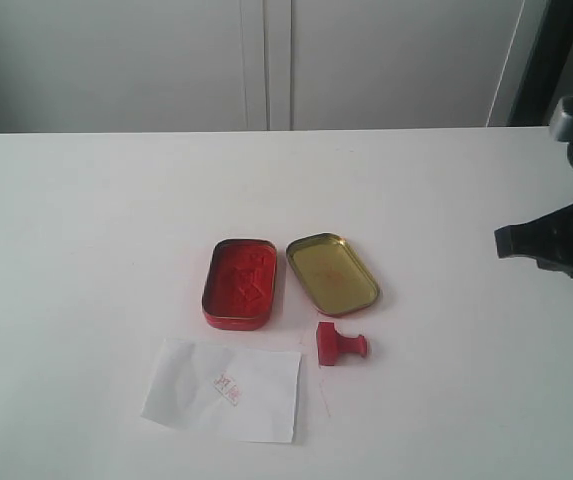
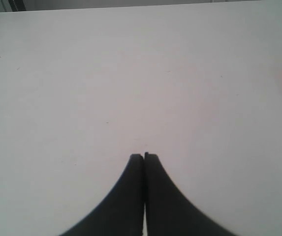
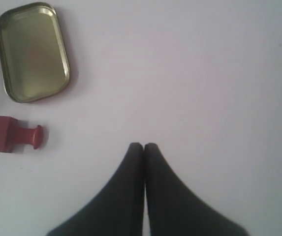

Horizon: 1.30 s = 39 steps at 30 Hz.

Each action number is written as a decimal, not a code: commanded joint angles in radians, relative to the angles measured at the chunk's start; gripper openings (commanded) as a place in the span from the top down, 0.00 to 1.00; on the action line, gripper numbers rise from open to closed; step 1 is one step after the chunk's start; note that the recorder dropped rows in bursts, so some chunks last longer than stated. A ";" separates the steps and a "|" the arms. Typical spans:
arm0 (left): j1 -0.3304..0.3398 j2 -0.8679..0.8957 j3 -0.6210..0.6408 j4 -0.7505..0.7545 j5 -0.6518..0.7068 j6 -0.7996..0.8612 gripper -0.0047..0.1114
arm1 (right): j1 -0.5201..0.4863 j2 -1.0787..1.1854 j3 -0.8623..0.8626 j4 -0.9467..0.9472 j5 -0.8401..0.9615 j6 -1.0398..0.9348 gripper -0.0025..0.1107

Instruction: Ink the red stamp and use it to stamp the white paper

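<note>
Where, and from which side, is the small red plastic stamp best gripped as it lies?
Probably the short rounded knob, from above. The small red plastic stamp lies tipped on its side, knob pointing towards the right arm's side, so jaws dropping either side of the narrow knob fit better than across the square base. The shut right gripper must open first.
</note>
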 commanded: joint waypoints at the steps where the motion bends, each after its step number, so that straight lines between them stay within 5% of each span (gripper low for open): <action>1: 0.001 -0.005 0.007 -0.004 -0.004 0.000 0.96 | -0.006 -0.090 0.010 -0.041 -0.014 0.000 0.98; 19: 0.001 -0.005 0.007 -0.004 -0.004 0.000 0.96 | -0.006 -0.454 0.124 -0.085 0.003 0.000 0.98; 23: 0.001 -0.005 0.007 -0.004 -0.004 0.000 0.96 | -0.006 -0.532 0.180 -0.130 -0.125 0.000 0.98; 39: 0.001 -0.005 0.007 -0.004 -0.004 0.000 0.96 | -0.006 -0.590 0.197 -0.130 -0.151 0.000 0.98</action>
